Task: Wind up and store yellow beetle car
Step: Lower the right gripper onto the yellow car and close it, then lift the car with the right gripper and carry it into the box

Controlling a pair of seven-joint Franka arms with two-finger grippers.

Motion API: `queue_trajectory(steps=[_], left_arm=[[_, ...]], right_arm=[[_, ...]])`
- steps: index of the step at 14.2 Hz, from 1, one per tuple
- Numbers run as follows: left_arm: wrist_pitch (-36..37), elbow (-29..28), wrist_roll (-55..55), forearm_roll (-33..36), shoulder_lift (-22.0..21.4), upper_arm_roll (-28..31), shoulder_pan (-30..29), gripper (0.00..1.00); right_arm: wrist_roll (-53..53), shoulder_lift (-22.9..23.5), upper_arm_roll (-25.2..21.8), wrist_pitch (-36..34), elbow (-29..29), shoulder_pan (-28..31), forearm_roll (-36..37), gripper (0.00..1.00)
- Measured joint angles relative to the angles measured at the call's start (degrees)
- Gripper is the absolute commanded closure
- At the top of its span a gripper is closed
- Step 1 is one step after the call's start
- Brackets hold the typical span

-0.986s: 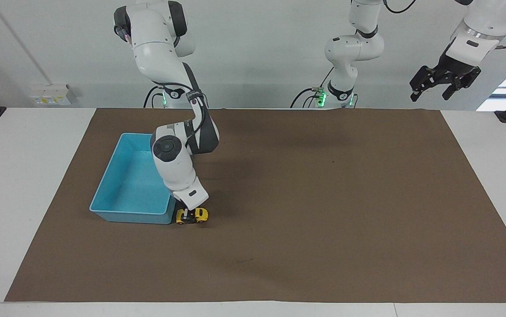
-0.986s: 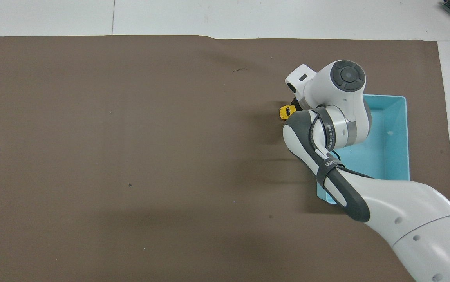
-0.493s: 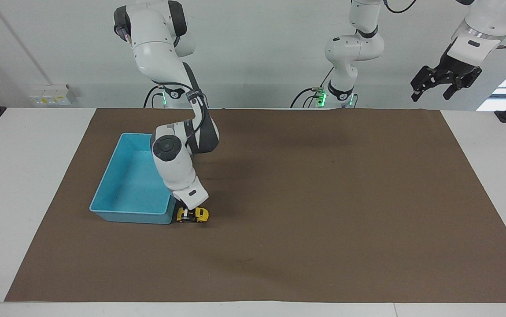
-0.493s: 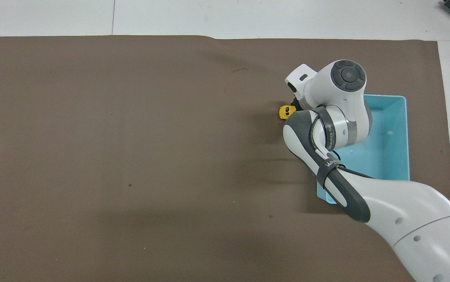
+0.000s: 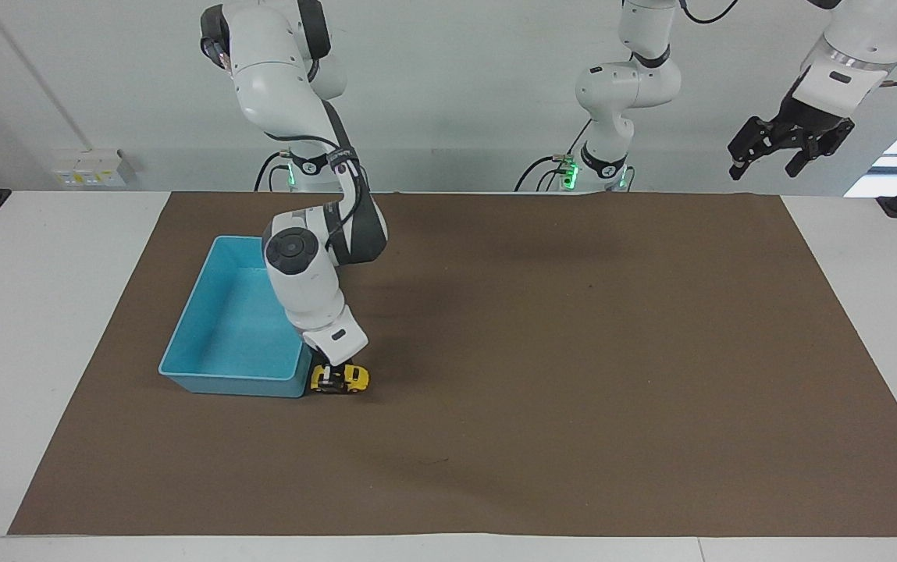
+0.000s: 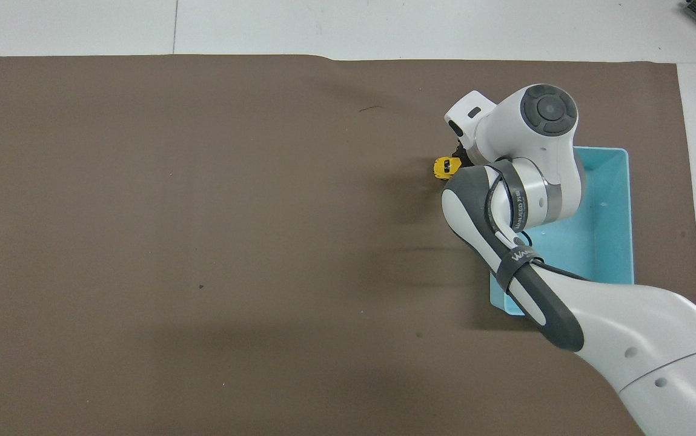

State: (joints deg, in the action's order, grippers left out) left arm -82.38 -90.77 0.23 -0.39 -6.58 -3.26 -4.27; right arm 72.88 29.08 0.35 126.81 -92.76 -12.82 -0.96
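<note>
One end effector matters: the right end effector (image 5: pixel 329 377) has just pinched the yellow beetle car (image 5: pixel 341 379) at the blue bin's (image 5: pixel 218 380) six-o'clock corner, so winding can begin; the left end effector (image 5: pixel 788 145) waits spread

Yellow beetle car (image 5: pixel 345 378): held just above the brown mat (image 5: pixel 573 375), touching the light-blue bin (image 5: pixel 218 375) (corner farthest from the robots). Right gripper (image 5: pixel 329 379): clamping its rear. Left gripper (image 5: pixel 768 156): waiting raised, jaws apart.
</note>
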Motion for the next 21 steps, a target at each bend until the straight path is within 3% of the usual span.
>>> queue_trajectory(steps=[5,11,21], left_arm=[[0.00,0.00,0.00,0.00,0.00,0.00,0.00,0.00],[0.00,0.00,0.00,0.00,0.00,0.00,0.00,0.00],[0.00,0.00,0.00,0.00,0.00,0.00,0.00,0.00]], right_arm=[[0.00,-1.25,0.59,-1.85,1.36,-0.06,-0.08,0.69],[-0.17,-4.72,0.63,-9.84,4.42,0.28,-0.17,0.70],[-2.65,-9.37,0.43,-15.71,4.91,2.91,-1.63,0.73]])
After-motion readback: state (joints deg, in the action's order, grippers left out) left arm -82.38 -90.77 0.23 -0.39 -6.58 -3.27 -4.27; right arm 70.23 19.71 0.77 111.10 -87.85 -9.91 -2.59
